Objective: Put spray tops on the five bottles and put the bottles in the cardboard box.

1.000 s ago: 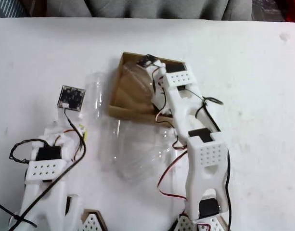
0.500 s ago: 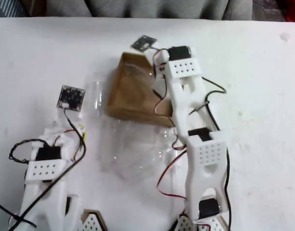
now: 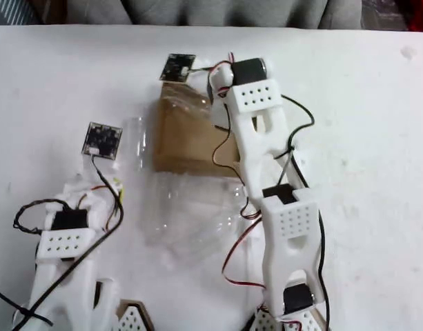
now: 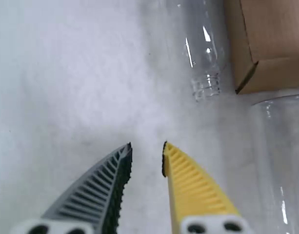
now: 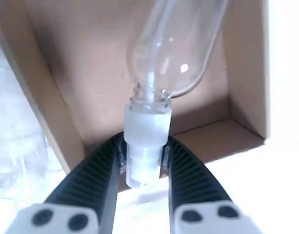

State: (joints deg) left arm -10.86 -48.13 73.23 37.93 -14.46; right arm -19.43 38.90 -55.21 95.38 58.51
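Standing here, I see the right pincer (image 5: 144,142) clamped on the white plastic spray top (image 5: 146,122) of a clear plastic bottle (image 5: 181,44), one black finger pressed to each side. The top sits on the bottle's neck and the body reaches into the open brown cardboard box (image 5: 86,68). This one looks finished apart from letting go. Whether it rests on the box floor or hangs just above it I can't make out. From above, the right arm (image 3: 247,148) stretches to the box near the middle of the white desk (image 3: 377,103).

The left pincer (image 4: 147,145) hovers low over bare desk, its grey and yellow fingers parted a little with nothing between them. Ahead of it, a second clear bottle (image 4: 200,44) lies on its side just beside the box's outer wall, with a bare threaded neck and no top. The rounded side of a third clear bottle (image 4: 281,156) lies near the box corner.

In the high view a loose cluster of clear bottles (image 3: 194,221) lies on the desk between the two arms, on the near side of the box. They are see-through against white, so I can't fairly count them or say which have tops.

My reckoning is that the job is early. One bottle is topped and at the box, at least one needs a top, and the rest on the desk are yet to be boxed.
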